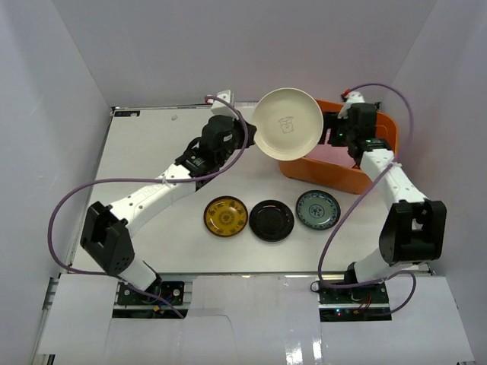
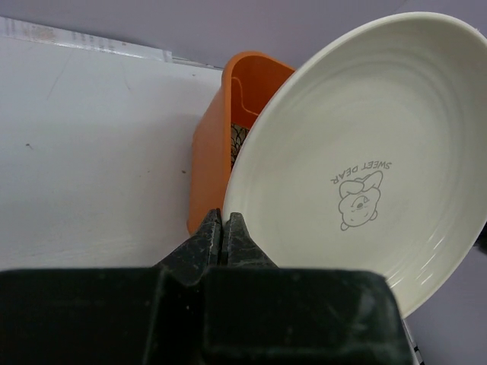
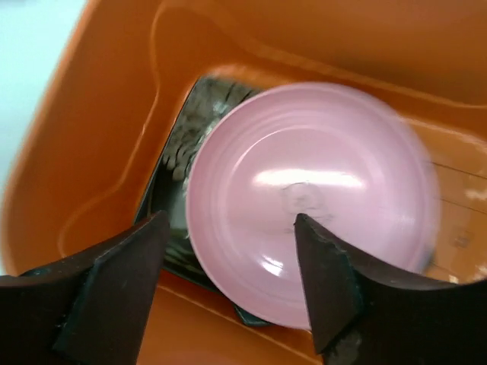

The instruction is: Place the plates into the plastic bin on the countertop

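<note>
A round cream plate [image 1: 288,123] [image 2: 365,152] hangs tilted over the left end of the orange plastic bin [image 1: 335,176] [image 2: 205,167] [image 3: 99,114]. My left gripper [image 1: 245,135] [image 2: 222,217] is shut on its rim. Inside the bin a pink plate [image 3: 312,198] lies on a dark floral square plate [image 3: 179,144], with a teal corner [image 3: 251,318] showing beneath. My right gripper [image 1: 335,133] [image 3: 230,220] stands open just above the pink plate, holding nothing. On the countertop [image 1: 152,144] lie a yellow-brown plate [image 1: 225,216], a black plate [image 1: 272,220] and a blue-green plate [image 1: 317,209].
White walls close in the countertop on the left, back and right. The bin sits at the back right, against the right arm. Purple cables loop from both arms over the table's sides.
</note>
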Controlling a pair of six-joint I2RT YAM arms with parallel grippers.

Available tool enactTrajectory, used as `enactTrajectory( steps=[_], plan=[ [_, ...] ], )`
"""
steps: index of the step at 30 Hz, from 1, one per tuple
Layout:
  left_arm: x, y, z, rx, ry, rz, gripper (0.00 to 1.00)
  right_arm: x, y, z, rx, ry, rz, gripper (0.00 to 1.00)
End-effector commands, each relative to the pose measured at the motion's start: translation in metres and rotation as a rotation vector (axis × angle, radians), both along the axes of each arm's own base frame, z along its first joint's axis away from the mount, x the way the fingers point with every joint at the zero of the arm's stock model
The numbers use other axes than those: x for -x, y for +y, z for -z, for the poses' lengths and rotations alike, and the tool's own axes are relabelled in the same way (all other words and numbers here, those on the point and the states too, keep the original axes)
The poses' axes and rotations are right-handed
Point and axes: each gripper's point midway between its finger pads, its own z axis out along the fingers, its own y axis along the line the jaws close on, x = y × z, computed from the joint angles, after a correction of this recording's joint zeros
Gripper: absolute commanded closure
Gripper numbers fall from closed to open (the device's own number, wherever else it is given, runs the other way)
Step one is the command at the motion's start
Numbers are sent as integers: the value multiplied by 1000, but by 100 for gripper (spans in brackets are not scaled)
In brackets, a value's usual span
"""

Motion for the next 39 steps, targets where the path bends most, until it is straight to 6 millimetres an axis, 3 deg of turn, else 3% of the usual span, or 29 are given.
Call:
enactTrajectory(
  steps=[1,3,4,5,7,9,10,11,12,13,14,15,16,17,18,19,20,23,24,27,28,30,31,32,34,35,37,38,39],
  plan=[
    [-11,-23,-21,-15,-59,3,100,16,-35,-116,-210,-246,139,28],
    [-15,-42,-30,-2,-75,24,100,29,-63,-135,-216,-303,242,39],
    [-23,-53,-8,-41,-36,31,100,45,-71,-157,-220,-365,272,63],
    [-27,-65,-23,-23,-58,46,100,53,-87,-155,-214,-376,351,77],
    [-35,-81,-17,-44,-42,64,100,74,-93,-175,-217,-445,374,92],
    [-49,-111,-14,-55,-41,96,100,84,-84,-173,-234,-452,326,92],
    [-53,-119,-3,-83,-18,108,100,93,-68,-177,-261,-460,240,92],
    [-63,-135,29,-124,17,118,100,97,-62,-176,-274,-459,209,92],
    [-68,-147,6,-93,-25,127,100,100,-56,-164,-282,-438,184,92],
    [-71,-154,16,-116,-6,136,100,109,-51,-166,-295,-453,152,92],
    [-80,-166,47,-146,28,144,100,112,-48,-163,-300,-449,141,91],
    [-84,-173,27,-112,-3,148,100,116,-46,-160,-300,-445,130,91],
    [-85,-176,33,-113,9,156,100,120,-43,-157,-299,-440,115,89],
    [-88,-181,44,-117,21,159,95,124,-39,-155,-298,-429,92,89],
    [-90,-183,41,-105,11,161,88,126,-37,-151,-301,-411,89,88],
    [-89,-186,40,-94,10,173,73,131,-34,-147,-301,-410,78,87],
    [-88,-187,41,-94,10,181,65,133,-31,-146,-306,-407,66,86],
    [-77,-188,16,-67,-24,230,29,140,-18,-136,-306,-374,8,79],
    [-75,-186,2,-49,-51,236,24,141,-15,-133,-304,-358,-6,78],
    [-54,-165,-52,-38,-142,256,13,151,18,-116,-313,-297,-126,71],
    [-38,-147,-73,-38,-159,254,12,159,41,-109,-302,-271,-199,67],
    [-20,-122,-90,-37,-195,242,12,169,68,-89,-274,-217,-270,60],
    [7,-90,-133,12,-256,226,12,183,95,-79,-252,-192,-340,59],
    [13,-74,-78,-58,-174,200,12,193,108,-59,-233,-150,-375,57],
    [35,-41,-63,-54,-145,162,13,213,135,-31,-203,-99,-428,51],
    [53,-4,-30,-97,-86,117,14,222,140,-4,-204,-51,-427,48],
    [69,32,10,-105,20,66,16,236,147,23,-201,-2,-419,40],
    [92,61,55,-162,122,43,16,243,151,29,-261,23,-399,38],
    [102,77,76,-153,185,1,16,257,148,61,-255,85,-387,35]
  ],
)
